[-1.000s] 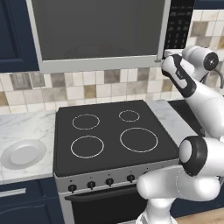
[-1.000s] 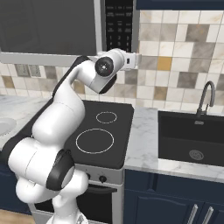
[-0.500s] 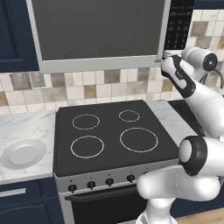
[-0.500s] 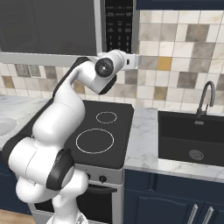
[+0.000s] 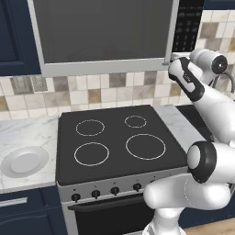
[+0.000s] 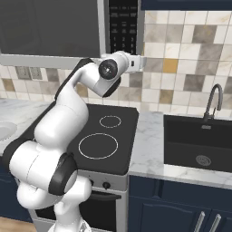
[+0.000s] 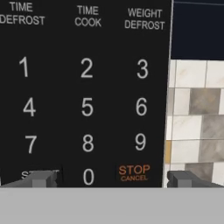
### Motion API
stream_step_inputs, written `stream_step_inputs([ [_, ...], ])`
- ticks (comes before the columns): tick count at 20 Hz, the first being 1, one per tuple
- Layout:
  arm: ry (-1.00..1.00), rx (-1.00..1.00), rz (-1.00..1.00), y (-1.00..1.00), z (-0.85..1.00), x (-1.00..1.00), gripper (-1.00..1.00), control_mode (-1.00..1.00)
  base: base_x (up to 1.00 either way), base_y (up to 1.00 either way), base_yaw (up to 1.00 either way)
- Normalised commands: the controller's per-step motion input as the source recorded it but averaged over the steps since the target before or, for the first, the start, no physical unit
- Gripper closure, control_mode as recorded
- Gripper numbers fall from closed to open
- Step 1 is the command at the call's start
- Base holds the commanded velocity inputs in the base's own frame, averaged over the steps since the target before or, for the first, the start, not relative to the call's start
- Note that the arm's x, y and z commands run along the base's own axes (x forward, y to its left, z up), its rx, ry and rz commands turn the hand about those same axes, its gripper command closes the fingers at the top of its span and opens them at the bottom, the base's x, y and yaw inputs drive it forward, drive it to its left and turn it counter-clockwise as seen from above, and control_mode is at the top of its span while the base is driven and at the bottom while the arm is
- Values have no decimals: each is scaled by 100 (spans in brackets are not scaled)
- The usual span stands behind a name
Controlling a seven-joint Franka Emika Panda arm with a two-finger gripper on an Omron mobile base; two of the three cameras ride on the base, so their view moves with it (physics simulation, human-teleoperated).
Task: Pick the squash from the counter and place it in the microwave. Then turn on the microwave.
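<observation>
The microwave hangs above the stove with its dark glass door shut. Its black keypad strip runs down its right side. My gripper is open and held close in front of that keypad, low on the panel. One fingertip sits by the bottom-left button and the other by the strip's right edge, with the 0 and STOP/CANCEL keys between them and nothing held. In the left base view the hand is at the microwave's lower right corner. The squash is hidden. The marble counter flanks the stove.
A black stovetop with white rings lies below the microwave. A round white plate rests on the counter to its left. To the right are a dark sink and a faucet. A tiled wall backs the counter.
</observation>
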Motion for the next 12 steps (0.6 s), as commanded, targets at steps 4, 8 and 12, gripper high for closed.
stream_step_inputs([
  [4, 0, 0, 0, 0, 0, 1, -100, -100, 0, 0, 0],
  [8, 0, 0, -1, 0, 0, 8, -100, -100, 0, 0, 0],
  [12, 0, 0, -1, 0, 0, 12, -100, -100, 0, 0, 0],
])
